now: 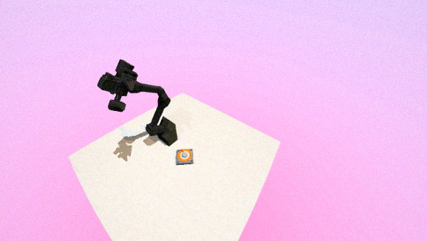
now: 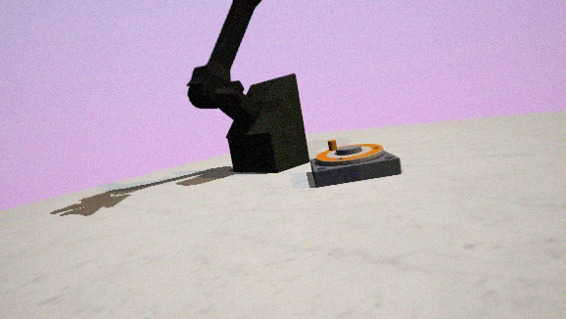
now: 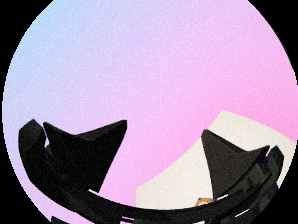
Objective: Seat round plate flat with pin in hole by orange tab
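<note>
The round plate (image 1: 184,160) (image 2: 323,157), an orange ring with a pale centre, sits around the grey post (image 1: 184,154) (image 2: 349,150) on the square dark grey base (image 1: 178,163) (image 2: 357,174). In the exterior view its orange tab (image 2: 332,145) stands up at the rear left, on the side near the arm's foot. The plate's rim shows above the base top; its exact tilt is hard to tell. The pin cannot be made out. My gripper (image 3: 166,129) is open and empty, high up and well away from the plate. In the wrist view only a sliver of the plate (image 3: 204,200) shows.
The arm's black foot (image 1: 169,132) (image 2: 269,137) stands close beside the base. The arm reaches up and away from the base, and its gripper hangs beyond the pale table top (image 1: 207,199) (image 2: 294,254) in the top view. The arm's shadow lies on the table.
</note>
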Controlling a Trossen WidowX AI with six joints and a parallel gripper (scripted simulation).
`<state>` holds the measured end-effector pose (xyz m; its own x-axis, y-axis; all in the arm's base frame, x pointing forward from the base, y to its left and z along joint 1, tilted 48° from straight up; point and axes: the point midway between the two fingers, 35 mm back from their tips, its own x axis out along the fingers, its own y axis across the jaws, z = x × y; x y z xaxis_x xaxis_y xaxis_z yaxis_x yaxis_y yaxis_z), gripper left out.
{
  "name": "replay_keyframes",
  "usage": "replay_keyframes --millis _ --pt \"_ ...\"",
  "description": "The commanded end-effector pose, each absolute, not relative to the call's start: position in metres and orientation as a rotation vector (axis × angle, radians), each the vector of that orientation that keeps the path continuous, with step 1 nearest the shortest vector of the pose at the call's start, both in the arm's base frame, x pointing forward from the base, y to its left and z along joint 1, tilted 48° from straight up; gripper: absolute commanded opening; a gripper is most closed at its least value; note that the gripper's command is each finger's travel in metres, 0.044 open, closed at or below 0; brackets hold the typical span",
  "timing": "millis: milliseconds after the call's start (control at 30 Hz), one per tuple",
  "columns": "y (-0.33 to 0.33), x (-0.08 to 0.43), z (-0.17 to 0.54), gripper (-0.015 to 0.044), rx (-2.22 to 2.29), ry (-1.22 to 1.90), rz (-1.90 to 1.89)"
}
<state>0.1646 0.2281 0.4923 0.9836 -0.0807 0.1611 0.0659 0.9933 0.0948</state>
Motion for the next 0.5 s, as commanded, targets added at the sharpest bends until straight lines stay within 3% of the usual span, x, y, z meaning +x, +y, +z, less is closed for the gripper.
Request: replay_keyframes --millis 0,300,467 --pt "0.228 0.164 0.495 0.0374 0.078 -0.173 -0.072" --pt "0.140 0.115 0.562 0.0137 0.277 -0.422 0.021" --pt "0.035 0.111 0.575 0.0006 0.559 -0.514 0.006"
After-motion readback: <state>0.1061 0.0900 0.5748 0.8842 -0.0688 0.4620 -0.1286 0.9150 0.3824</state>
